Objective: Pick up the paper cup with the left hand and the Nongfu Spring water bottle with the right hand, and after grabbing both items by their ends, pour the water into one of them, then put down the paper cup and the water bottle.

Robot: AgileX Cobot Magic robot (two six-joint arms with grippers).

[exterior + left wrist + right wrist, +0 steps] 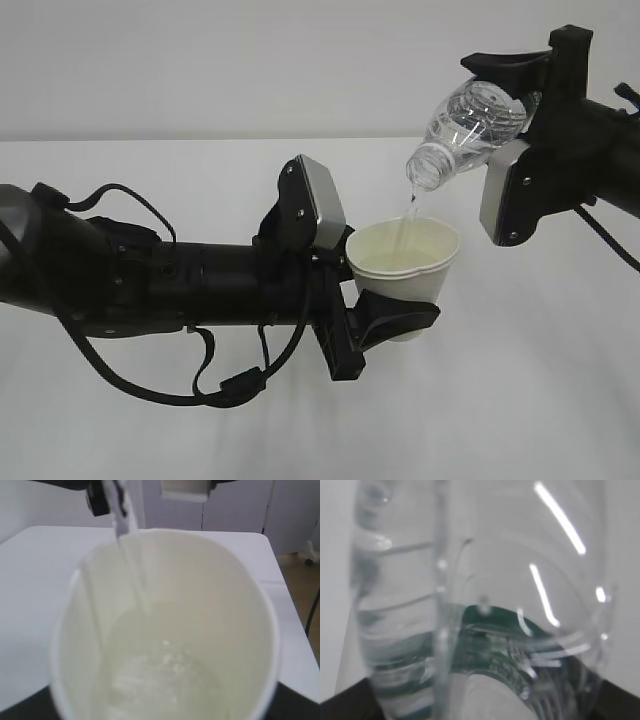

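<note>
Nearest you, the left hand (385,320), a black two-finger arm with a silver-grey plate and looping black cables, reached in from the left and held the small white tapered paper cup (403,268) off the white table (520,400). Its jaws pinched the cup low on the wall, near the base; one black finger (398,316) crossed the near side. The cup stood upright, mouth up, roughly mid-scene.

Your left wrist view looked at a slant into the cup (170,630): cream inside, a shallow pool at the bottom, and the water (127,565), clear and colourless, ran down the far-left inner wall.

Further back and to the right, the right hand (520,100), black with a silver-grey plate, gripped the small clear ribbed plastic Nongfu Spring water bottle (468,132) at its base end, jaws clamped on it. The bottle tilted neck-down to the left, mouth just above the cup's far rim, and a thin stream (408,212) fell into the cup.

Your right wrist view showed the bottle (485,605) close up, blurred, with its dark green label band (490,645).
</note>
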